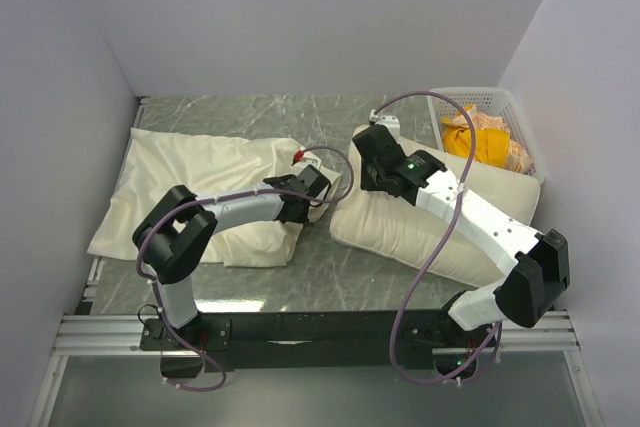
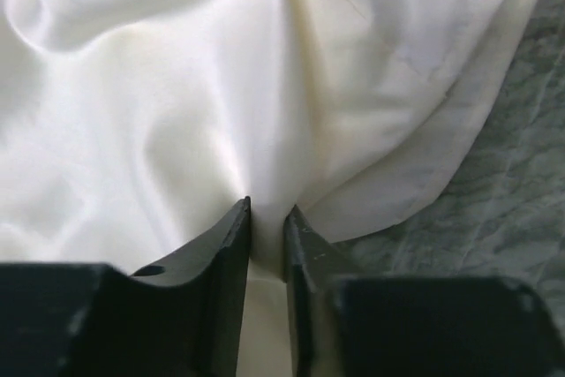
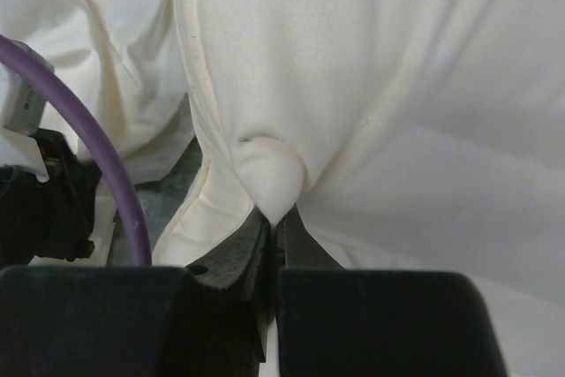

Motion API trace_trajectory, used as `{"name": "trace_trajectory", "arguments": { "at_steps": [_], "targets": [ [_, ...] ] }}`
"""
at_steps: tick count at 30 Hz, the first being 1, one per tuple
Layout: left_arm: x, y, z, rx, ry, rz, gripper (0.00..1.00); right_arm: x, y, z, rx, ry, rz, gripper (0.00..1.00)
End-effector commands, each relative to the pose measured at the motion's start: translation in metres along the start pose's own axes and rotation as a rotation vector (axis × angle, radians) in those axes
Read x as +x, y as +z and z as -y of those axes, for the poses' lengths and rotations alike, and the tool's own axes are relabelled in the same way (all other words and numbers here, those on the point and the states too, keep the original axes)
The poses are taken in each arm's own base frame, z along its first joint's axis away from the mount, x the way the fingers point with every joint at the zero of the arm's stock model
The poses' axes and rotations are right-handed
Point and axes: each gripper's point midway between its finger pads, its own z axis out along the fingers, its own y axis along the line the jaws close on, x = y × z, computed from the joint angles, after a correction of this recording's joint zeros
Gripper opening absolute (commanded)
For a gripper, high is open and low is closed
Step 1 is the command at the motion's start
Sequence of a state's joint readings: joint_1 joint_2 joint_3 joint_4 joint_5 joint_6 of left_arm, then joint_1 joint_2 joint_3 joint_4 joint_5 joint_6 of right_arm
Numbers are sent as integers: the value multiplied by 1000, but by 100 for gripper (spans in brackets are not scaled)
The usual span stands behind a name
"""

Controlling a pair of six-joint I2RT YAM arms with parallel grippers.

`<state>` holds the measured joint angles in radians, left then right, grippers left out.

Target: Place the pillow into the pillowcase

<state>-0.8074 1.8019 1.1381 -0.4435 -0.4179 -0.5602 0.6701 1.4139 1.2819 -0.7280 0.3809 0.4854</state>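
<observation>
Grey marbled desk [image 1: 330, 287]. On its left half, pillowcase [image 1: 200, 172], limp and wrinkled, lying flat. On the right, pillow [image 1: 400, 232], plump, close beside the pillowcase's edge. At the far right corner, white basket [image 1: 522, 125] holding orange-yellow cloth [image 1: 485, 139]. Right jaws clamped tight on a pinch of pillow. Left jaws nearly closed, pillowcase fold in the slim gap; gripped or not, cannot tell.

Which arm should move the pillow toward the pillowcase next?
Right. The right pincer is shut on a pinch of the pillow at its edge; the left pincer straddles a fold of the pillowcase instead.
</observation>
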Motion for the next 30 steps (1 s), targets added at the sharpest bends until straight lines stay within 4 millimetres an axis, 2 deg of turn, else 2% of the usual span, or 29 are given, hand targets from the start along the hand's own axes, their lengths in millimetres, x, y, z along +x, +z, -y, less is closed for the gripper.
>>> {"name": "trace_trajectory", "arguments": {
  "at_steps": [1,6,7,9,13,16,17,20,23,28,30],
  "targets": [
    [-22,-11,-10,-50,-11,69,12,-12,-9,-1,-18,25,64,0],
    [-37,-38,-2,41,-48,96,3,-5,-9,-5,-56,18,51,0],
    [-47,-50,-3,71,-68,119,1,-6,-10,-8,-73,15,55,0],
    [-56,-62,-2,126,-102,134,1,0,-12,-14,-116,5,43,0],
    [-81,-94,-12,321,-225,167,1,10,-28,-38,-199,-27,48,0],
    [-96,-110,-22,399,-295,201,1,18,-38,-52,-223,-45,54,0],
    [-97,-114,-20,430,-306,198,1,26,-44,-64,-253,-65,50,0],
    [-105,-125,-21,482,-333,208,1,46,-48,-85,-307,-100,19,0],
    [-108,-131,-23,497,-348,218,1,64,-41,-96,-316,-133,-17,0],
    [-107,-132,-31,494,-373,233,1,95,-50,-126,-439,-183,-70,0],
    [-107,-132,-33,497,-384,237,1,104,-53,-133,-453,-194,-80,0]
  ]
}}
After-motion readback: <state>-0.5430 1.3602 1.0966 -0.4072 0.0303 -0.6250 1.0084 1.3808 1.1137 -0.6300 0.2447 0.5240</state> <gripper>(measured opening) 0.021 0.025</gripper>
